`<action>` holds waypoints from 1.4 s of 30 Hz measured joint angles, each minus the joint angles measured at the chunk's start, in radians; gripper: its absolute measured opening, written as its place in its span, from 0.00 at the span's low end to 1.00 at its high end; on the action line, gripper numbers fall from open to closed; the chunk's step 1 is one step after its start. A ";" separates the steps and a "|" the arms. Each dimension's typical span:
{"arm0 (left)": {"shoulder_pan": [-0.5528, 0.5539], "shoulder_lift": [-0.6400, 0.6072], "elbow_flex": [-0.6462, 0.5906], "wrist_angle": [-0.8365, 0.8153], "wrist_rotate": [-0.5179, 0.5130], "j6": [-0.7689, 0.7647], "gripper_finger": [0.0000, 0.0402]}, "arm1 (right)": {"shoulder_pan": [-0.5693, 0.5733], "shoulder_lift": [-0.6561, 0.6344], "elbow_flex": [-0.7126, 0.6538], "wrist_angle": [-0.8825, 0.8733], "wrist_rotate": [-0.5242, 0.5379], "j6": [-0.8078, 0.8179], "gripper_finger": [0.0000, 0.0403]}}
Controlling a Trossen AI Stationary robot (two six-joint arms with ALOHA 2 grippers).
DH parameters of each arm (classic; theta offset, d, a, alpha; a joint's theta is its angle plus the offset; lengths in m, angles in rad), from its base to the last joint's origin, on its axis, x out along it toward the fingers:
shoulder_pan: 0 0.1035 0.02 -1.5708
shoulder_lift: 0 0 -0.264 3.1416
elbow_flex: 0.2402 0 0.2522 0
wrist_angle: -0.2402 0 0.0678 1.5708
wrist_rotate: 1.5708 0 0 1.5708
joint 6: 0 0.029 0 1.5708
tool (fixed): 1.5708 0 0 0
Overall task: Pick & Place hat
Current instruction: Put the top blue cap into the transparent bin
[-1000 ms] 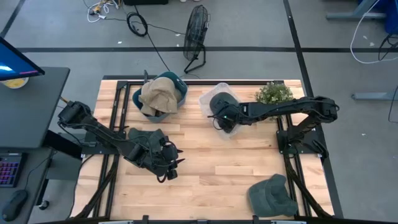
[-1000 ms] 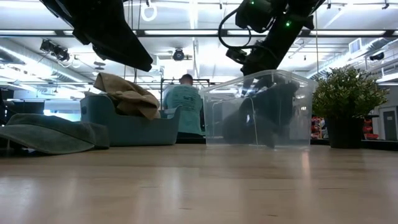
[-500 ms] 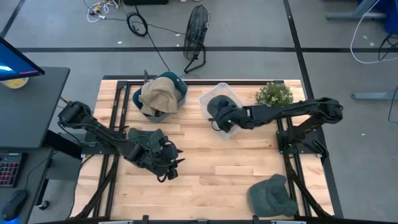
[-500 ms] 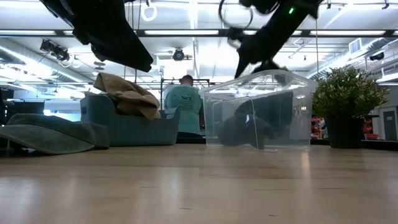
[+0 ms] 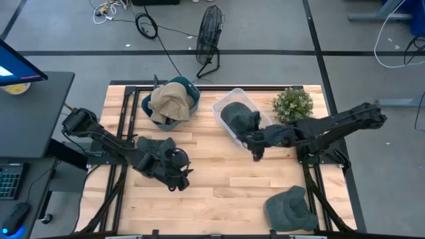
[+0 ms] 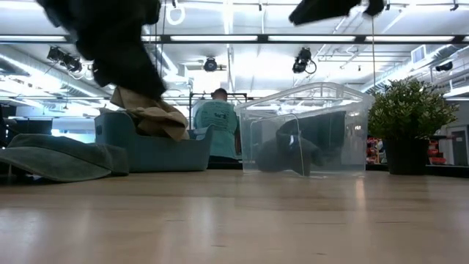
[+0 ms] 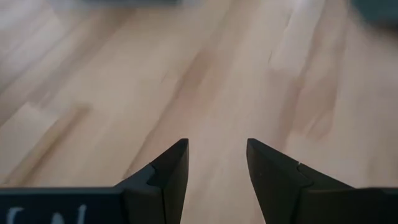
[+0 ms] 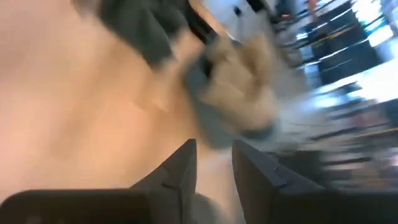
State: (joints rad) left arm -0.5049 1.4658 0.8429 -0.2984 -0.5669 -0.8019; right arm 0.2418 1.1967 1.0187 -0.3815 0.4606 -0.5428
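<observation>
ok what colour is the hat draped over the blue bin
Tan, a light khaki. The hat over the blue bin shows best in the high view.

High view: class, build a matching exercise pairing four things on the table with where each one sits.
Things:
1. dark hat
2. tan hat
3. green hat
4. potted plant

Places:
A. on the table's near right corner
B. in the clear bin
C. at the far right edge, beside the clear bin
D. in the teal basket

Pairs: 1-B, 2-D, 3-A, 4-C
</observation>
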 joint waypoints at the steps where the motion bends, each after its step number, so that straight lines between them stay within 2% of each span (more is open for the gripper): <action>1: 0.000 0.000 0.000 -0.043 0.006 -0.004 0.42 | 0.009 -0.002 0.000 -0.002 -0.051 0.081 0.26; 3: 0.006 0.000 0.000 -0.131 0.009 -0.039 0.42 | 0.018 -0.003 0.000 -0.002 -0.167 0.203 0.26; 7: 0.044 0.000 0.000 -0.316 0.017 -0.237 0.42 | 0.024 0.016 0.000 0.002 -0.399 0.365 0.26; 10: 0.077 0.000 0.000 -0.467 0.039 -0.333 0.42 | 0.030 0.047 0.000 0.014 -0.470 0.424 0.26; 15: 0.120 0.000 0.000 -0.631 0.037 -0.432 0.42 | 0.038 0.128 0.000 0.043 -0.470 0.411 0.26; 18: 0.136 0.000 0.000 -0.666 0.040 -0.508 0.42 | 0.038 0.185 0.000 0.056 -0.470 0.390 0.26; 28: 0.140 0.000 0.000 -0.673 0.048 -0.554 0.42 | 0.040 0.303 0.000 0.185 -0.480 0.347 0.36; 37: 0.139 0.034 -0.008 -0.676 0.052 -0.655 0.42 | 0.044 0.305 0.000 0.187 -0.479 0.418 0.34; 42: 0.139 0.078 -0.085 -0.592 0.079 -0.707 0.41 | 0.044 0.305 0.000 0.180 -0.479 0.430 0.32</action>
State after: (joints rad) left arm -0.3656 1.5436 0.7574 -0.8901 -0.4874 -1.5089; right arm 0.2863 1.5021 1.0191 -0.2015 -0.0181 -0.1127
